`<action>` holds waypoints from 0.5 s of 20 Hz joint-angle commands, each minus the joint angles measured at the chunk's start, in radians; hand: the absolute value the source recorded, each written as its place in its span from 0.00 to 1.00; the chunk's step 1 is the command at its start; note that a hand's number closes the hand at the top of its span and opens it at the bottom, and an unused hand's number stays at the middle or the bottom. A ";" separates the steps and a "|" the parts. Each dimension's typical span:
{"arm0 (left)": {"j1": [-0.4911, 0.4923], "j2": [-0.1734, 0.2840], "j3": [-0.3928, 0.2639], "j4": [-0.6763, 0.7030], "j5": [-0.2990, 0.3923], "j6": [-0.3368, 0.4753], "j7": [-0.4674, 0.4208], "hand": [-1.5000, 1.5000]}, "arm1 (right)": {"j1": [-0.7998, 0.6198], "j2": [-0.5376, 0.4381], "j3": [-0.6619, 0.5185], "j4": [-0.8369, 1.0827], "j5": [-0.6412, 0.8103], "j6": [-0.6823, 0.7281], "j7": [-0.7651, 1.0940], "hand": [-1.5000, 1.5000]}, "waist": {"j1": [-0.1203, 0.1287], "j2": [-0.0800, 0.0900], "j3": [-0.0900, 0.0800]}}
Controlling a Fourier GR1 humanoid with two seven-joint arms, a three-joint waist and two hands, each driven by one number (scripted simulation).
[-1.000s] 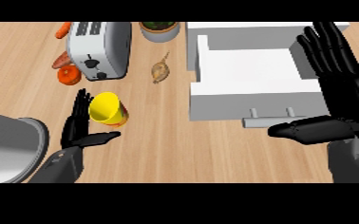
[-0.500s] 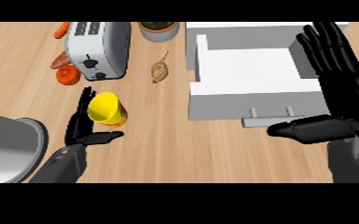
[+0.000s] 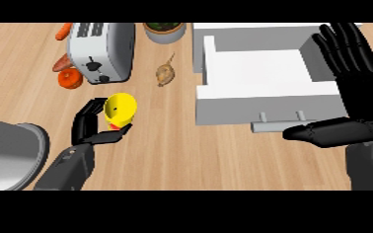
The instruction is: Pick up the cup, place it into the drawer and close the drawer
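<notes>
With my left hand (image 3: 93,128) fingers curling round the yellow cup (image 3: 119,109), I should wrap them fully before lifting toward the open drawer (image 3: 258,74), right hand (image 3: 348,79) resting open.

The left hand (image 3: 93,128) was seen at the near left, its forearm coming in from the lower edge, with fingers and thumb curled round the yellow cup (image 3: 119,109). The right hand (image 3: 350,84) was held open at the far right edge, fingers straight and pointing up, thumb stretched leftward.

Cup (image 3: 120,109) left on the counter (image 3: 189,153) — toaster (image 3: 102,52) behind it, open drawer (image 3: 255,74) right.
</notes>
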 commanded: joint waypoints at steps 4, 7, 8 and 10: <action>-0.037 -0.021 0.030 -0.064 0.035 -0.085 -0.157 1.00 | 0.016 0.001 -0.008 -0.015 -0.012 0.001 0.005 0.00 | 0.009 -0.006 0.001; -0.018 -0.063 0.040 -0.070 0.049 -0.065 -0.182 1.00 | 0.016 -0.033 -0.057 0.040 -0.045 0.039 -0.034 0.00 | 0.016 -0.006 0.002; -0.057 -0.053 0.046 -0.065 0.056 -0.069 -0.137 1.00 | -0.013 -0.024 -0.043 -0.036 -0.061 0.008 0.050 0.00 | 0.010 -0.008 0.001; 0.019 -0.093 0.036 -0.084 0.053 -0.074 -0.211 1.00 | -0.002 -0.007 -0.017 -0.014 -0.028 -0.001 0.037 0.00 | 0.022 -0.010 0.002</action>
